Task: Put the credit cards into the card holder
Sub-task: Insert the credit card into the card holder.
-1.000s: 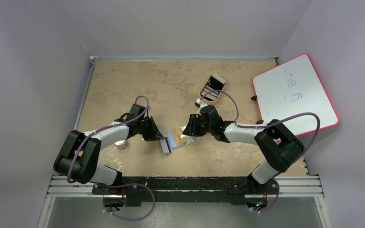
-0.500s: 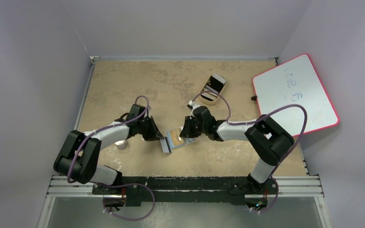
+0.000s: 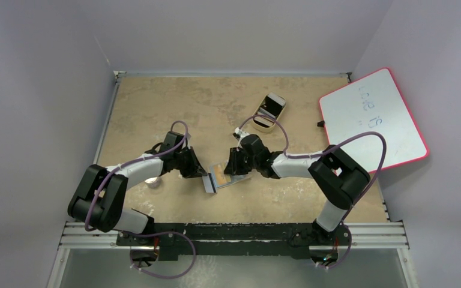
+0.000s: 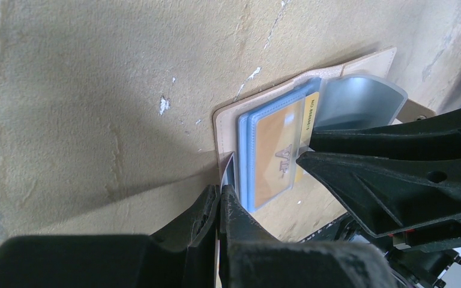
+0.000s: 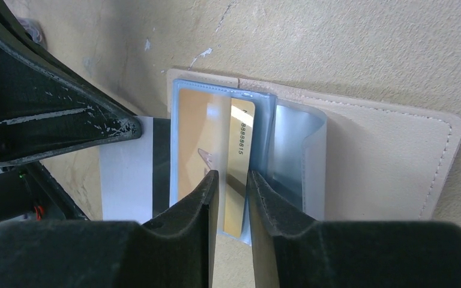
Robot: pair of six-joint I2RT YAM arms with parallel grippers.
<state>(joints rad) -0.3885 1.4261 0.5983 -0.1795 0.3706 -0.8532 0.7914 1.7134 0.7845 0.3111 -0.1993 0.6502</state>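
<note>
Only the left wrist view shows the left gripper (image 4: pixel 221 191) pressed shut on the thin edge of a pale credit card (image 4: pixel 227 168), seen edge-on between its tips. The right wrist view shows that card's flat face instead, lying to the left of the right gripper (image 5: pixel 233 175) under the other arm's black finger. Just ahead of the left jaws the card holder (image 4: pixel 225 135) lies spread open on the table (image 4: pixel 96 90). Its blue-tinted clear sleeve (image 4: pixel 360 96) holds an orange card (image 4: pixel 276 159) marked VIP, and one sleeve leaf curls up beyond that. Both wrist views give the digits on the orange card's pale strip, which runs through the narrow slit between the right jaws; whether they pinch card or sleeve I cannot tell. A bare tan panel of the holder lies to the right of those jaws. The top view alone shows a tan oval tray (image 3: pixel 263 125) carrying a white-edged slab (image 3: pixel 273 103) and a red-rimmed whiteboard (image 3: pixel 372 117), all well apart from both jaws.
</note>
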